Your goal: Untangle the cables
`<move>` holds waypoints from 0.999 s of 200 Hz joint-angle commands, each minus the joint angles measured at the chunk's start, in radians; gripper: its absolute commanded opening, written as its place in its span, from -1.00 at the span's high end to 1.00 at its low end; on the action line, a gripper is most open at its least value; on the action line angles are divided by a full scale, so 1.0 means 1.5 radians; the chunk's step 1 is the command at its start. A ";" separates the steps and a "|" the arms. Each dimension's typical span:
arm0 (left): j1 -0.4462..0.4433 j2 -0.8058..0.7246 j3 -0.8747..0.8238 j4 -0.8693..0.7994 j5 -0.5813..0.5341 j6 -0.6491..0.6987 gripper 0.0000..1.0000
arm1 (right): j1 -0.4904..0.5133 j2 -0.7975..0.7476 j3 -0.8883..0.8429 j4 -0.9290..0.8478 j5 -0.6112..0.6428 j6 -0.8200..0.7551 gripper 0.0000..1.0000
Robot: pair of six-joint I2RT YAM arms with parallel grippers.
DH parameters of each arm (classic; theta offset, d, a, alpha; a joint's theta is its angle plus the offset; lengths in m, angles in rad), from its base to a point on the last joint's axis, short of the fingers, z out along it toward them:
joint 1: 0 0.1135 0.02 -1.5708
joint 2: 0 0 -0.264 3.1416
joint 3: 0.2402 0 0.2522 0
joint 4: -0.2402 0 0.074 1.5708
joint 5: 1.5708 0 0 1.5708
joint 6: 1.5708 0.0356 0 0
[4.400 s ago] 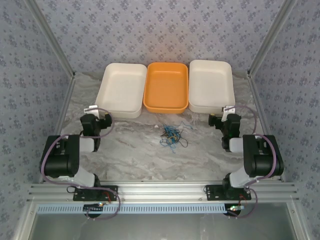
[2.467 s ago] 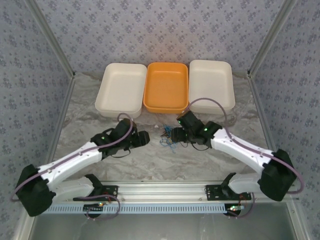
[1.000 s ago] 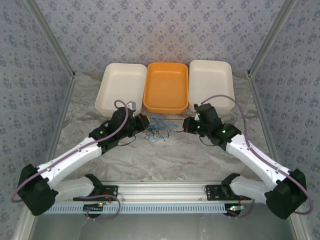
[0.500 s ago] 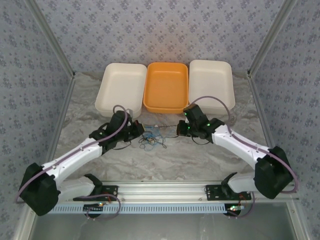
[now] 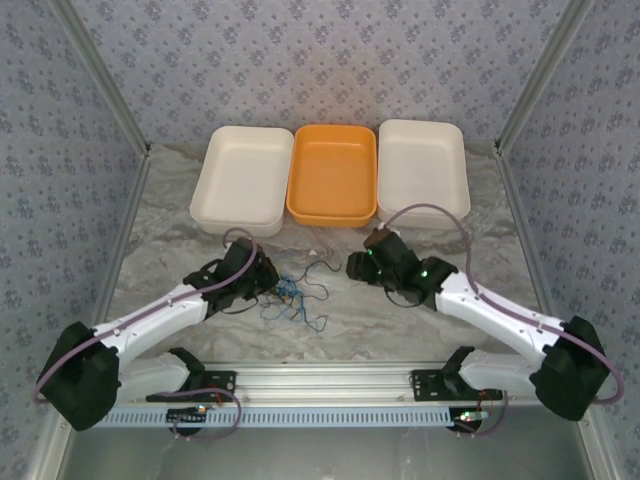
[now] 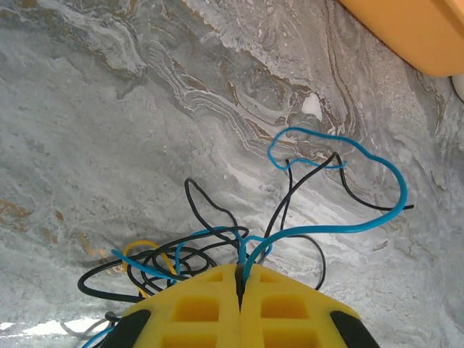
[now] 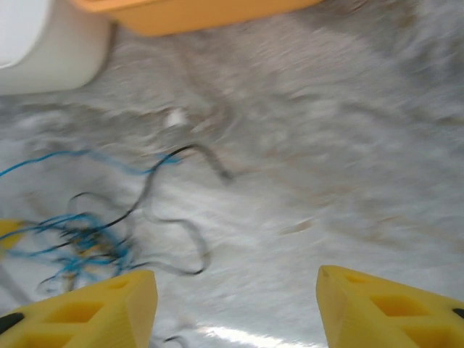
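Note:
The cables (image 5: 292,297) are a loose tangle of thin black, blue and yellow strands on the marble table, between the two arms. My left gripper (image 5: 268,290) sits at the tangle's left side. In the left wrist view its yellow fingers (image 6: 196,308) are pressed together, pinching a blue strand (image 6: 341,228) and a black one at the tips of the left gripper (image 6: 239,272). My right gripper (image 5: 352,266) hovers to the right of the tangle, apart from it. In the blurred right wrist view the right gripper (image 7: 235,279) stands open with only table between its fingers, and the cables (image 7: 101,235) lie to its left.
Three trays line the far side: a white one (image 5: 243,178), an orange one (image 5: 332,175) and another white one (image 5: 423,170). A small white fleck (image 6: 312,106) lies on the table beyond the cables. Metal frame posts flank the table.
My right gripper has opened and let go of the black strand it was pulling. The left gripper, still shut, has dragged the tangle toward the near left.

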 commanded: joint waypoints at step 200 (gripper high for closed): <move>0.138 -0.209 0.103 -0.198 0.017 0.050 1.00 | 0.103 0.193 0.039 0.040 0.103 -0.041 1.00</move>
